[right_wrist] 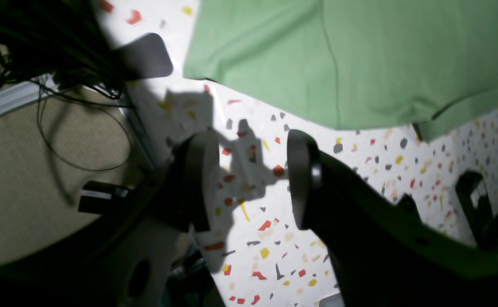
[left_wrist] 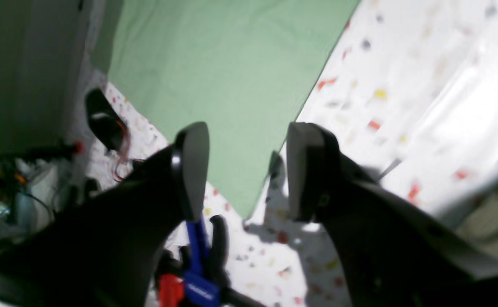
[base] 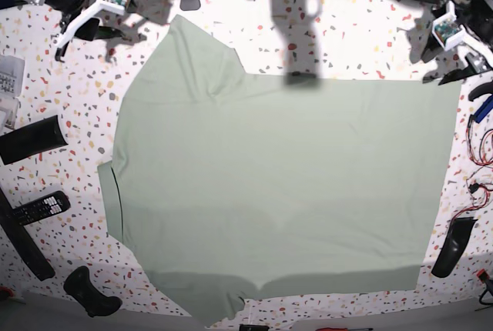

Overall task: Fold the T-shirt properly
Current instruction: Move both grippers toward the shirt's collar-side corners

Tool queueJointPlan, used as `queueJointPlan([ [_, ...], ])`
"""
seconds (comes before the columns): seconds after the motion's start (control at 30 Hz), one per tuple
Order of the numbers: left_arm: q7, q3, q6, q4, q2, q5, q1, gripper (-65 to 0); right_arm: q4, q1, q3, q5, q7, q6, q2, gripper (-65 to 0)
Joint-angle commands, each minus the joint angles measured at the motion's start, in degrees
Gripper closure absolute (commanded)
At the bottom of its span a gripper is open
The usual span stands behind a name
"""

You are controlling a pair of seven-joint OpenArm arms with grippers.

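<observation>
Large pale sage-green cloth T-shirt (base: 285, 185) is lying flat, filling the speckled white table (base: 46, 100); likely light, limp, slumping when lifted, so pinching hem corners at 3 o'clock; both jaws are standing part open, gripping nothing.

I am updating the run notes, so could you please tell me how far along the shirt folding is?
Done: the pale sage-green cloth T-shirt lies spread flat on the speckled terrazzo-pattern table. No completed fold shows. In hand: nothing. The left gripper hovers open over a shirt corner, and the right gripper is open above bare table. Left: every fold.
</observation>
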Motion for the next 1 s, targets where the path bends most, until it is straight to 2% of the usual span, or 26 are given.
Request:
queueJointPlan([
  [0.0,-1.1,-0.2,0.9,-0.4,-1.4,0.0,-1.1,-26.6,0.9,-0.2,0.3,0.4,1.7,-0.9,0.6,-26.0],
  [0.1,-0.6,1.9,0.9,-4.5,-3.2,0.1,-3.9,-26.5,0.9,-0.2,0.3,0.4,4.2,-1.5,0.6,-26.0],
  [0.23,-0.4,8.0,1.1,-10.1,-5.8,2.2,-7.1,-26.4,0.9,-0.2,0.3,0.4,4.2,-1.5,0.3,-26.0],
  [0.27,-0.3,10.1,1.9,-11.4,-6.5,4.6,-7.7,-26.4,0.9,-0.2,0.3,0.4,4.2,-1.5,0.3,-26.0],
  [0.37,0.6,16.5,8.5,-15.0,-8.8,10.5,-9.4,-26.4,0.9,-0.2,0.3,0.4,4.0,-1.5,0.3,-26.0],
  [0.43,2.5,19.8,10.8,-16.8,-9.5,13.2,-11.0,-26.4,0.9,-0.2,0.3,0.4,4.0,-1.6,0.3,-26.0],
  [0.57,5.6,23.2,11.5,-19.4,-10.0,13.6,-14.3,-26.4,0.9,-0.2,0.3,0.4,4.0,-2.2,0.3,-26.0],
  [0.83,5.1,23.3,11.5,-22.3,-10.0,13.4,-18.8,-24.9,0.9,-0.2,0.3,0.4,4.0,-2.4,0.3,-26.0],
  [0.97,3.1,23.3,11.5,-23.9,-10.3,13.4,-19.0,-24.9,0.9,-0.2,0.3,0.4,4.0,-2.4,0.3,-26.0],
])
